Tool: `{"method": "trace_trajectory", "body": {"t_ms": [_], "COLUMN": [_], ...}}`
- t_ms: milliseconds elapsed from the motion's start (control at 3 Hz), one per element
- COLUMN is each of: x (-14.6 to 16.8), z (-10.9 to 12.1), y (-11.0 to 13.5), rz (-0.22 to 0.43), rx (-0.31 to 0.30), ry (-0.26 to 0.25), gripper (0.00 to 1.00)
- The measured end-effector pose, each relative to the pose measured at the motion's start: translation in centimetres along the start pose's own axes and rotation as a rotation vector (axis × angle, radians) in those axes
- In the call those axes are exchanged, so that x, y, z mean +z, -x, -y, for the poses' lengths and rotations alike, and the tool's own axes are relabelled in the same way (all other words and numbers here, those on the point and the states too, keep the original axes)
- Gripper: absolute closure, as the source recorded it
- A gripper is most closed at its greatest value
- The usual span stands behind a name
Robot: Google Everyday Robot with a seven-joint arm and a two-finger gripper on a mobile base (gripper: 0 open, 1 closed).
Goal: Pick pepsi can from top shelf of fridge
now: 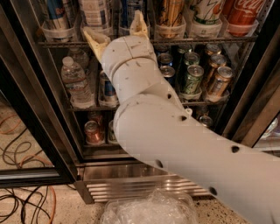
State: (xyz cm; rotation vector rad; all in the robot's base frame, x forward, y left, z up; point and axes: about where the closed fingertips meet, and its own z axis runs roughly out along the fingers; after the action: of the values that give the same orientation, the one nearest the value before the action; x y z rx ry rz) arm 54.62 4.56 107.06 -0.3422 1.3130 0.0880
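The fridge (37, 113) stands open in front of me. Its top shelf (210, 40) is a wire rack holding tall cans in clear cups. The pepsi can (128, 12) is a tall deep-blue can standing in that row, mostly cut off by the top of the view. My gripper (118, 31) is at the shelf's front edge, open, with one cream finger (96, 41) to the left and below the can and the other (139, 24) in front of its right side. The fingers are not closed on the can. My white arm covers the middle of the fridge.
On the top shelf there are a blue, white and red can (57, 15), a white can (94, 13), a gold can (170, 13), a green-white can (205, 11) and a red cola can (243, 13). Water bottles (76, 83) and short cans (192, 78) fill the middle rack. Cables (26, 205) lie on the floor.
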Motion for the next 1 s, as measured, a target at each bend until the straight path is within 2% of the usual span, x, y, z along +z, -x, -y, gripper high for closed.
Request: {"method": "trace_trajectory", "body": {"t_ms": [667,1000], "x": [0.7,1.4], "z": [2.7,3.2], "y": [-0.6,-0.2], "rz": [-0.009,-0.009], "rx": [-0.047,-0.066], "ry": [-0.125,-0.144], "gripper": [0.27,0.27]}}
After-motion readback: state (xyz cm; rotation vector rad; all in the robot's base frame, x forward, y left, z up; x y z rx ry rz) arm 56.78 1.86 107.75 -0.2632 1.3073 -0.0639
